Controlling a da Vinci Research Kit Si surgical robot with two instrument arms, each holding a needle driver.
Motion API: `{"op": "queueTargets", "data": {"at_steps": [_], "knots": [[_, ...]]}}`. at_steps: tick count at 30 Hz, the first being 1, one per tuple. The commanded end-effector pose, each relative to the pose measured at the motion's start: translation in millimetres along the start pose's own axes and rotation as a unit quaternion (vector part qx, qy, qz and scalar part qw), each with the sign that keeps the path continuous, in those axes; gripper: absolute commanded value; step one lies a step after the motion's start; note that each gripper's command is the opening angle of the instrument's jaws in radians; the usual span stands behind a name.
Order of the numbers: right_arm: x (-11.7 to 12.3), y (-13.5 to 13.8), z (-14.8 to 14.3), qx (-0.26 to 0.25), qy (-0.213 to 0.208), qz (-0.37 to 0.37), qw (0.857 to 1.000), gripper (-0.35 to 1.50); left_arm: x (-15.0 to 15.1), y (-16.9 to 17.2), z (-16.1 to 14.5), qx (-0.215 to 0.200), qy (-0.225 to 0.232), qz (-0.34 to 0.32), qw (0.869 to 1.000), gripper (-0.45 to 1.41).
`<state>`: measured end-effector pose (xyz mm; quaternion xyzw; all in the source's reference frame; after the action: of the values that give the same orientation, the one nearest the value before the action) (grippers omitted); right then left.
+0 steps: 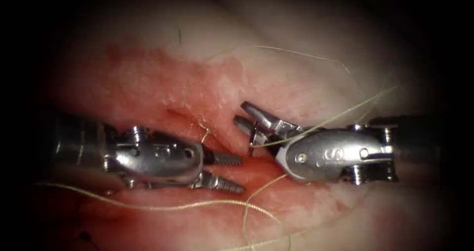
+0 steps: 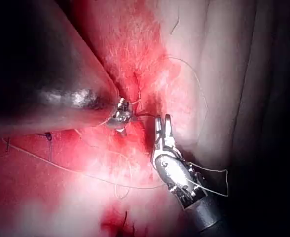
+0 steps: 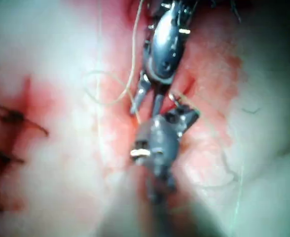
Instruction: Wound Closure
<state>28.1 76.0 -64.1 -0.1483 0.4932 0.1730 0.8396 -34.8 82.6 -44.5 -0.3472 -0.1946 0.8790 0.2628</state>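
The tissue (image 1: 148, 83) is red and wet around the cut (image 1: 217, 142). My left tool (image 1: 231, 172) reaches in from the left with its jaws open and nothing between them; it also appears in the right wrist view (image 3: 147, 104). My right tool (image 1: 243, 113) lies on the cut's right side, jaws parted and empty, and appears in the left wrist view (image 2: 163, 121). A short dark stretch of the needle (image 1: 252, 143) stands just under the right tool's lower jaw, at the cut's edge. Pale thread (image 1: 335, 117) runs from it to the right.
A small thread knot (image 1: 205, 130) sits on the cut's edge. Slack thread (image 1: 173, 206) loops across the near tissue under the left tool. Dark finished stitches (image 3: 7, 118) lie farther along the wound. A short dark cut thread end (image 1: 179, 35) lies on the far pale tissue.
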Motion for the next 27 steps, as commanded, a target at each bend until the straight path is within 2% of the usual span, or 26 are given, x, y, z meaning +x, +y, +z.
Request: {"op": "queueTargets", "data": {"at_steps": [1,14,19,24,27], "knots": [[-0.6,-1.0,0.8,0.003,-0.002,0.002,1.000,-0.35,-0.2,0.2,0.8,-0.001,0.000,0.000,1.000,0.31],[-1.3,-3.1,0.8,0.028,-0.017,0.015,0.999,-0.35,-0.3,0.2,0.8,-0.001,-0.003,0.001,1.000,0.31],[-0.7,-1.9,0.8,0.023,-0.011,0.020,0.999,-0.35,-0.3,0.3,0.9,-0.002,-0.003,0.001,1.000,0.30],[-2.0,-3.8,0.7,0.033,-0.022,0.022,0.999,-0.35,-0.3,0.3,0.9,-0.002,-0.004,0.001,1.000,0.30],[-1.7,-3.1,0.7,0.031,-0.022,0.028,0.999,-0.35,-0.3,0.3,0.9,-0.002,-0.004,0.001,1.000,0.30]]}}
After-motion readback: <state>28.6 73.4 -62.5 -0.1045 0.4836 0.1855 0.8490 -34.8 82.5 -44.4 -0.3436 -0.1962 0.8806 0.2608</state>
